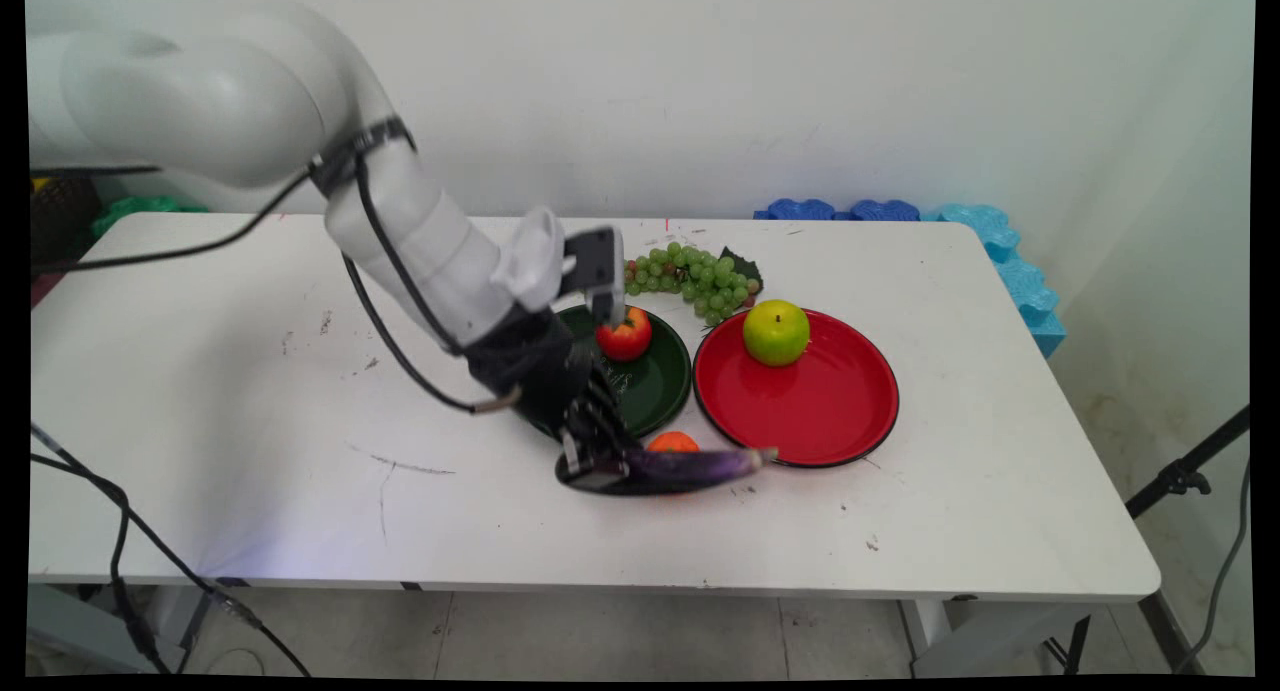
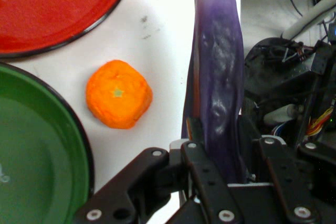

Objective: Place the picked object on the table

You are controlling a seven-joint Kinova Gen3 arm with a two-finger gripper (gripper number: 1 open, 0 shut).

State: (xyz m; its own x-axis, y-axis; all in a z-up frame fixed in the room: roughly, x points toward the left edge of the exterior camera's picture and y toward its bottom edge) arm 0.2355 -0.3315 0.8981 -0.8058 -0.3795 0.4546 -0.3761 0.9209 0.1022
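My gripper [image 1: 598, 465] [image 2: 220, 142] is shut on the thick end of a long purple eggplant [image 1: 690, 465] [image 2: 218, 77], low over the table's near middle. The eggplant points right, and its stem tip reaches the near rim of the red plate [image 1: 815, 411] [image 2: 47, 9]. A small orange [image 1: 673, 440] [image 2: 118, 101] sits on the table just behind the eggplant, between the two plates' near rims. The eggplant hangs above the table.
Behind the gripper, the green plate [image 1: 660, 386] [image 2: 31, 156] holds a red apple [image 1: 624, 335]. A green apple [image 1: 776, 332] stands at the back of the red plate. Green grapes [image 1: 695, 274] lie behind both plates. Blue foam pieces [image 1: 1000, 256] line the table's far right corner.
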